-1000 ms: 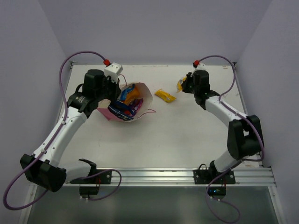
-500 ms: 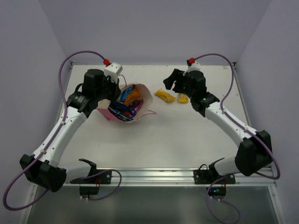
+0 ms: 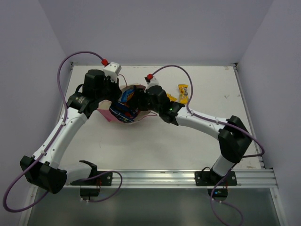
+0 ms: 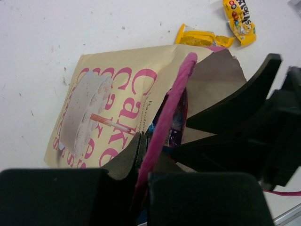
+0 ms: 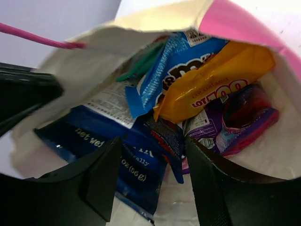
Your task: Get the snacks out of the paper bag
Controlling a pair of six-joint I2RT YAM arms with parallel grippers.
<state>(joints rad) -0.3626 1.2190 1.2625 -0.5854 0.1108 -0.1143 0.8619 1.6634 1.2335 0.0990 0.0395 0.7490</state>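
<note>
The paper bag (image 3: pixel 141 89) stands upright with its mouth held wide. Its cream face (image 4: pixel 113 94) carries pink "Cake" print. My left gripper (image 4: pixel 146 141) is shut on the bag at its pink handle (image 4: pixel 174 94), at the bag's left rim (image 3: pixel 114 90). My right gripper (image 5: pixel 153 155) is open at the bag's mouth (image 3: pixel 136 100), its fingers either side of a dark blue packet (image 5: pixel 117 150). Also inside are an orange pouch (image 5: pixel 211 84), a purple packet (image 5: pixel 244 120) and a blue packet (image 5: pixel 174 66). Two yellow packets (image 3: pixel 182 93) (image 3: pixel 170 97) lie on the table.
The white table (image 3: pixel 197 141) has walls at the back and both sides. In the left wrist view the yellow packets (image 4: pixel 240 21) (image 4: pixel 200 37) lie just beyond the bag's far rim. The right arm (image 3: pixel 202 120) stretches across the table's middle.
My right gripper let go of a yellow packet at the back right, swung left across the table and now stands open at the bag's mouth. The left arm and the bag stayed put.
</note>
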